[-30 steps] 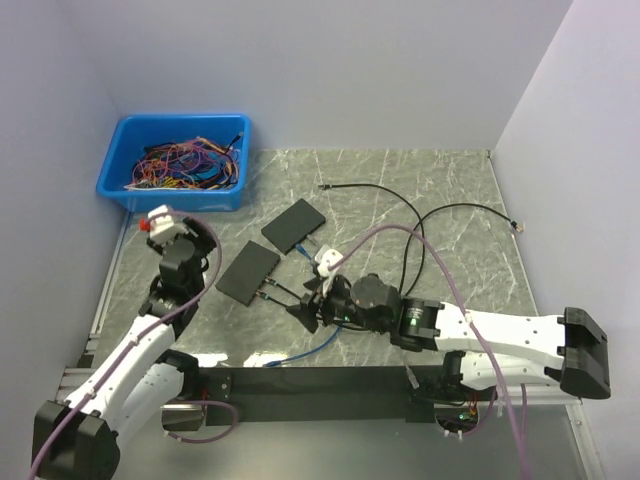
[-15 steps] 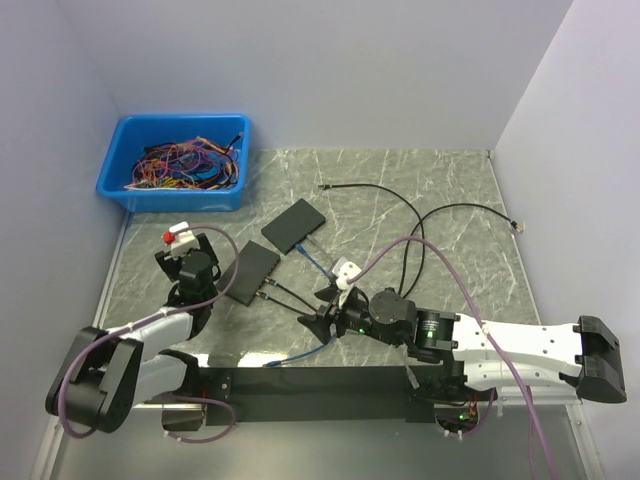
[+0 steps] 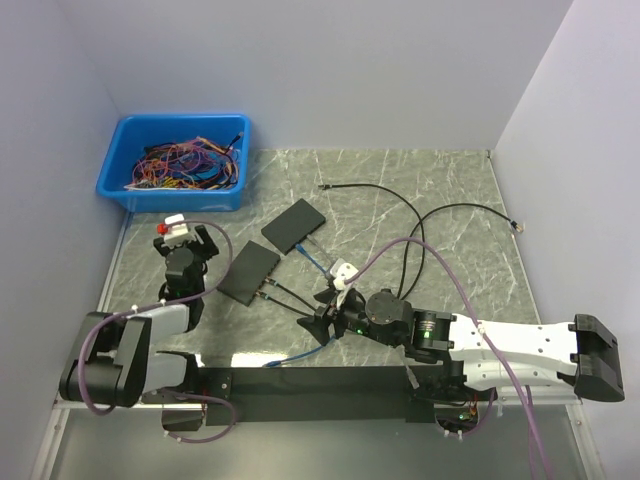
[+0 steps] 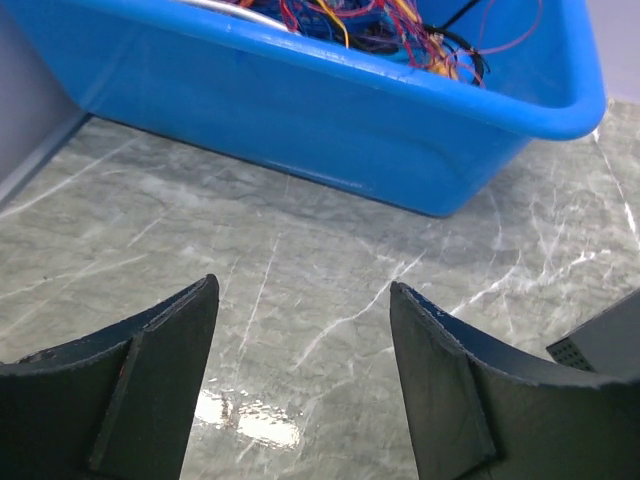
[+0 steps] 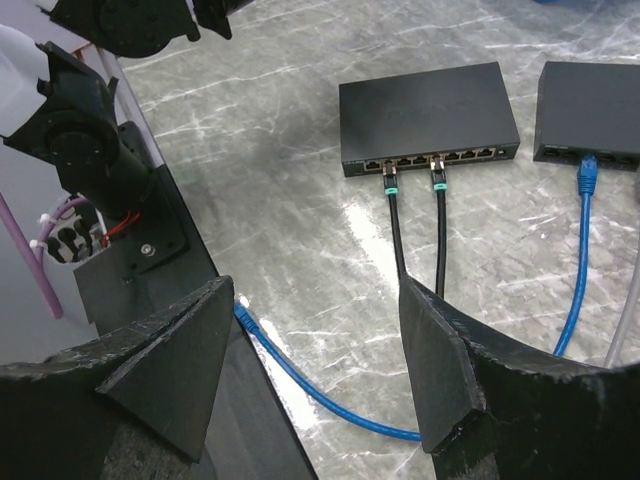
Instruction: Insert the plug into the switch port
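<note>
We are seeing the left arm folding back and down from its raised pose, so the left tool [image 4: 302,290] is now hanging low over the desk [image 3: 455,185] just in front of the bin [image 4: 330,110], jaws apart and empty. The right arm is drawing back toward the near edge, and the right tool [image 5: 318,288] is hovering spread and empty over the two black cables [image 5: 395,225] already seated in the switch [image 5: 428,125]. We are reading this as a reset, since nothing is being carried. The loose blue plug [image 5: 243,312] is lying on the desk against the rail [image 5: 200,280]; it is probably the one to fetch, though its end is small here. The rail and the cables are crowding that spot, while the free ports beside the seated pair are facing open desk.
</note>
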Robot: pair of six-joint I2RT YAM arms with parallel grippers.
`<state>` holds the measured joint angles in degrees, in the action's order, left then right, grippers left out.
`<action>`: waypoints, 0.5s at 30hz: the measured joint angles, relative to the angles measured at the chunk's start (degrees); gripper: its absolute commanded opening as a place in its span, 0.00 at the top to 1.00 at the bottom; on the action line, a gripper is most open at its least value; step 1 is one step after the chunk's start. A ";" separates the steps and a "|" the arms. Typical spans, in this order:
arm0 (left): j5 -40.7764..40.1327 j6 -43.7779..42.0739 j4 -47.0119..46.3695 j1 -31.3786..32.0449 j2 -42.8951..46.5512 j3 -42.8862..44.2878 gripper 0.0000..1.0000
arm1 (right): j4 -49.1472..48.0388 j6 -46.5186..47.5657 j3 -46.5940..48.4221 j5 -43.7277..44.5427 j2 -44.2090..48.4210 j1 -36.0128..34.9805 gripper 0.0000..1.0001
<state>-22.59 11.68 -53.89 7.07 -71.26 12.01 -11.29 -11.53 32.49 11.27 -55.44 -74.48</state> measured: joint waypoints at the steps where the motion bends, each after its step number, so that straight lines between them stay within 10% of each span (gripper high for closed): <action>1: 0.94 0.00 -0.24 -0.59 -0.76 0.17 0.26 | -0.07 0.00 -0.09 0.02 -0.02 0.00 0.26; 15: 14.29 0.09 -7.15 -9.51 -10.99 2.29 0.23 | -1.57 -0.63 -0.79 -0.17 -2.58 -0.02 0.26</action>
<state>-8.29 11.77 -61.04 -2.44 -82.26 14.31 -12.86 -12.16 31.70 11.09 -58.02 -74.50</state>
